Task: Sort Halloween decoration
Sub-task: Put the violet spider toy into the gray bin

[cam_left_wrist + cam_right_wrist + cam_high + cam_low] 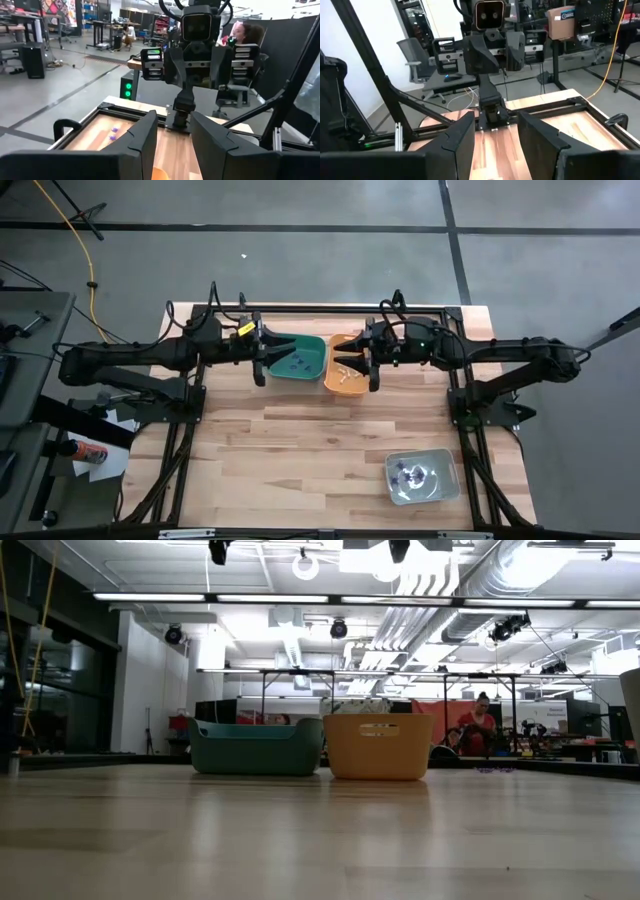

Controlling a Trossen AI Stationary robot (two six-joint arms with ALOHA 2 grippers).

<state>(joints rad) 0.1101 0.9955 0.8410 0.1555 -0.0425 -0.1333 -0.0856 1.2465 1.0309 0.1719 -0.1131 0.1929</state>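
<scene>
Near bench: bare wooden bench (pixel 320 840) is filling the low view's foreground.
Left gripper (pixel 262 358): jaws standing spread, holding nothing, hovering at the green bin's (pixel 312 372) edge.
Right gripper (pixel 372 362): jaws spread, empty, at the orange bin (pixel 336 384).
Decoration: purple trinkets (pixel 297 363) lying just beside the left jaws; cream trinkets (pixel 344 370) beside the right; more in the grey bin (pixel 447 478), well apart.
Risk: I'm judging both wrists are crowding together and could clip.
Hidden: bin walls are blocking the contents at bench level.
</scene>
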